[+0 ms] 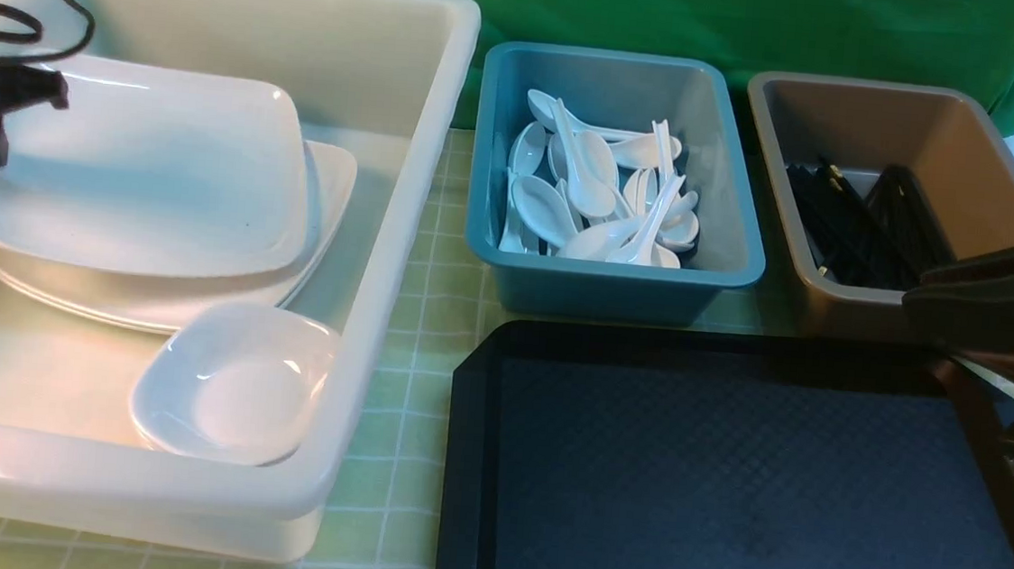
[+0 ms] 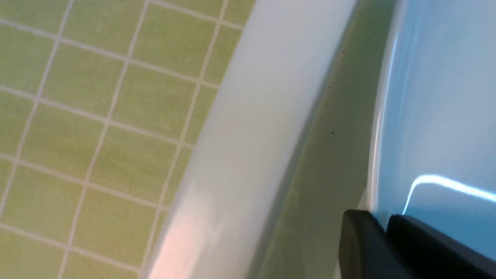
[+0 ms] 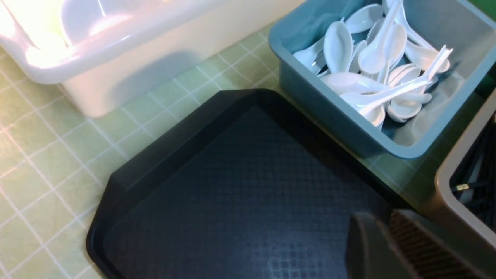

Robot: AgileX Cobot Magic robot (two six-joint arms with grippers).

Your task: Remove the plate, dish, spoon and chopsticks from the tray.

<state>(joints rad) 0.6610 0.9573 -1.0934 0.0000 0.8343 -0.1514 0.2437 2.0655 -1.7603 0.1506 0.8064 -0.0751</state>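
A green cloth hangs behind, and a pale green checked cover lies over the tabletop. The largest thing on it is the white tub on the left. Next is the black tray, whose textured floor is bare in both views that show it. Behind the tray stand a grey-brown tub and a blue bin.

The plate is held just above a stack of similar plates inside the white tub, with the small dish in front of it. The spoons are heaped in the blue bin and the chopsticks lie in the grey-brown tub.

The left pincer is at the plate's left edge, gripping the rim. The right pincer hangs over the tray's far right corner holding nothing, and it is shut.

The clearing looks finished, apart from setting the plate down. The next move calls for the left arm to lower the plate onto the stack and let go.
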